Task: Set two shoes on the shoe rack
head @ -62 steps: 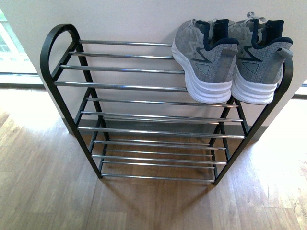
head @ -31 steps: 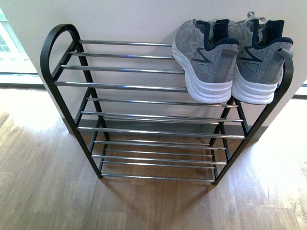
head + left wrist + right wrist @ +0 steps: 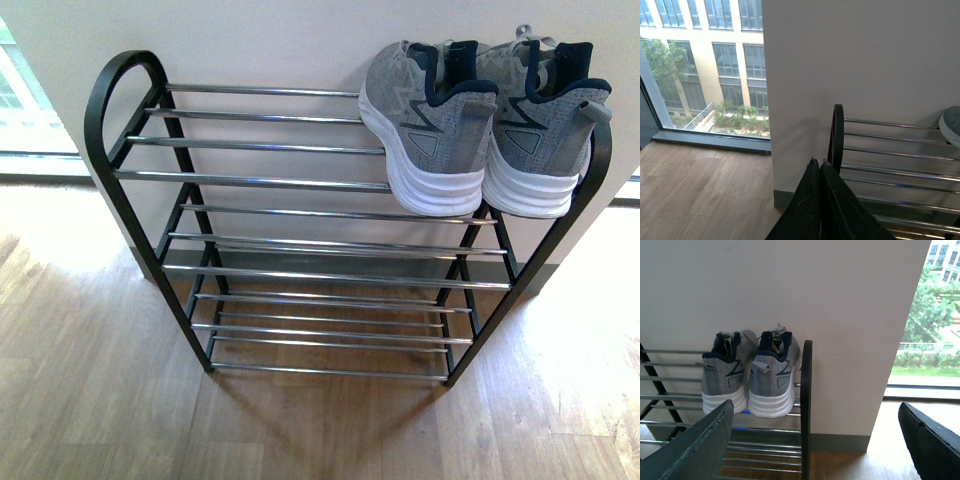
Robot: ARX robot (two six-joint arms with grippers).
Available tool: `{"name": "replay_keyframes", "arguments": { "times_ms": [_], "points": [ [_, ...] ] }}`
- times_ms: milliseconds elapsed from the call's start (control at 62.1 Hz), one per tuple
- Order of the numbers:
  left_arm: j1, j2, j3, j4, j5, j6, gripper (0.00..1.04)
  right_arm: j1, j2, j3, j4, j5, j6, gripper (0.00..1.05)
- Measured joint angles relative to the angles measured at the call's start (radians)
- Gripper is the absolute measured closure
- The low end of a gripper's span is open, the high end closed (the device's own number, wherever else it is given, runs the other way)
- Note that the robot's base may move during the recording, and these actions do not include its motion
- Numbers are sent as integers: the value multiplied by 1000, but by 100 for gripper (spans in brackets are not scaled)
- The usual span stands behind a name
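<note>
front view: open multi-tier shoe rack [image 3: 250,181] with black metal frame and shiny chrome horizontal bars, standing on a light wood-plank floor [image 3: 100,400] with its back against a plain white wall [image 3: 260,40]. one pair of grey knit lace-up sneakers [image 3: 430,120] with white soles and navy lining, both on the top tier at the right end of the rack, side by side and touching, upright on their soles, heels toward the camera and toes toward the wall; the outer sneaker sits against the curved black end frame. the rest of the top tier and the lower tiers show only bars. neither arm appears in this view. left wrist view: left end effector [image 3: 819,165], black, its two fingers pressed together with nothing between them, held in the air near the rounded black end frame of the shoe rack [image 3: 838,135]; a grey sneaker toe [image 3: 952,125] shows at the picture edge on the top bars; a large window [image 3: 705,65] with a building outside lies beyond the wall corner. right wrist view: right end effector [image 3: 815,407], fingers spread wide apart and holding nothing, facing the sneakers [image 3: 772,370] from the heel side, well apart from them; the rack's black end post [image 3: 806,390] stands just beside the outer sneaker.
</note>
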State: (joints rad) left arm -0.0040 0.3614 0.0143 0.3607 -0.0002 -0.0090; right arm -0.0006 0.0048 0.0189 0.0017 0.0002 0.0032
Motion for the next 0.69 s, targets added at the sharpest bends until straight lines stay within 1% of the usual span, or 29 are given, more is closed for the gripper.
{"name": "replay_keyframes", "arguments": {
  "times_ms": [290,596,661,693],
  "points": [
    [0,-111,0,-109,0,0,104,0,0,0,0,0,0,9],
    [0,-190,0,-190,0,0,104,0,0,0,0,0,0,9],
    [0,-284,0,-317,0,0,104,0,0,0,0,0,0,9],
    [0,-323,0,-350,0,0,104,0,0,0,0,0,0,9]
  ]
}}
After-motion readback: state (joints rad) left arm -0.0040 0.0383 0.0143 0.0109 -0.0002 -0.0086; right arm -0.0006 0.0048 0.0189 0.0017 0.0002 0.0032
